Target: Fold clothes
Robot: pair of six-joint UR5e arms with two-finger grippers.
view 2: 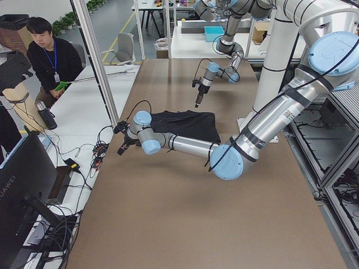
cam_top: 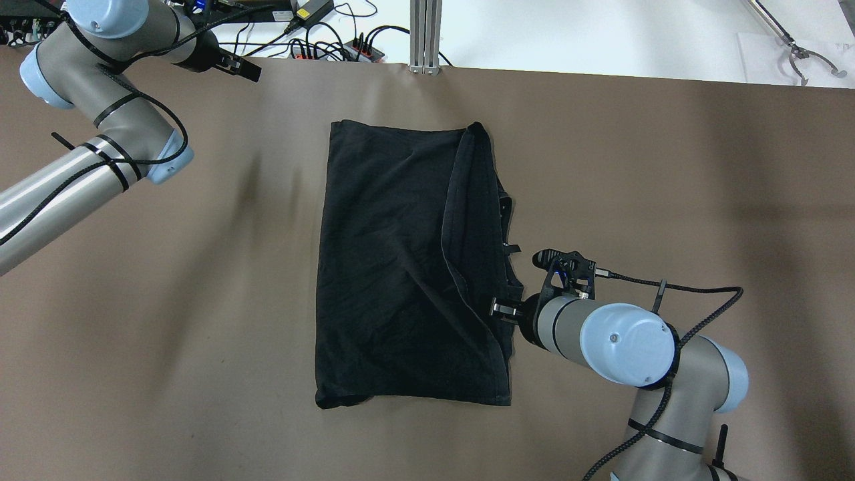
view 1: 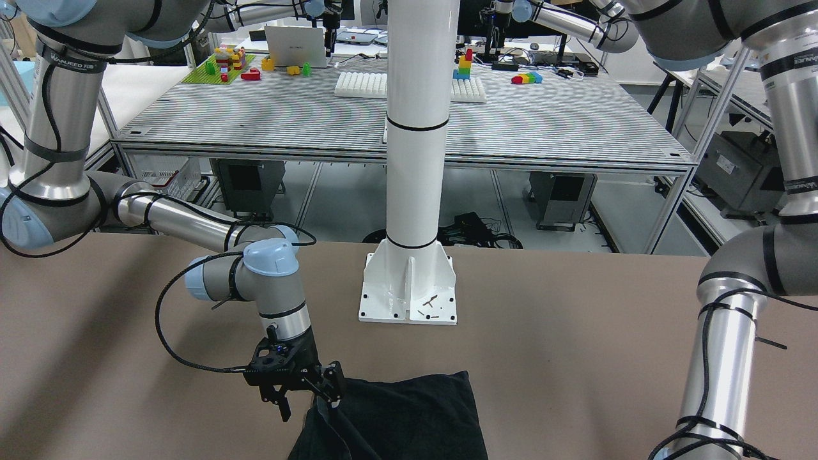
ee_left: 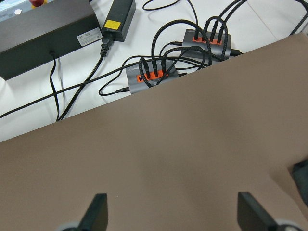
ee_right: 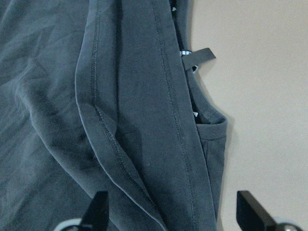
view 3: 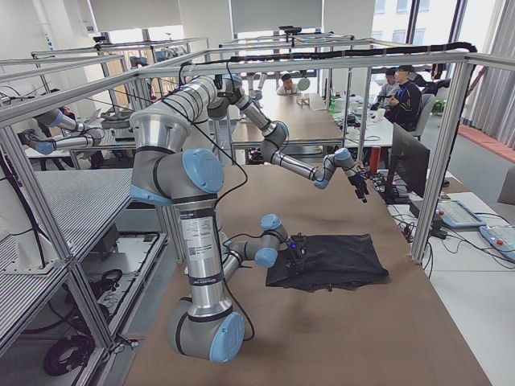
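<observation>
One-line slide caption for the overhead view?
Open right gripper over the folded right hem of the black garment; left gripper open at the far left edge of the table.

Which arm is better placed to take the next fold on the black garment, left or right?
Right, likely. The right gripper is open with its fingers straddling the black garment's hemmed fold on that side. The left gripper, also open, is off at the table's far corner, well away from the cloth.
</observation>
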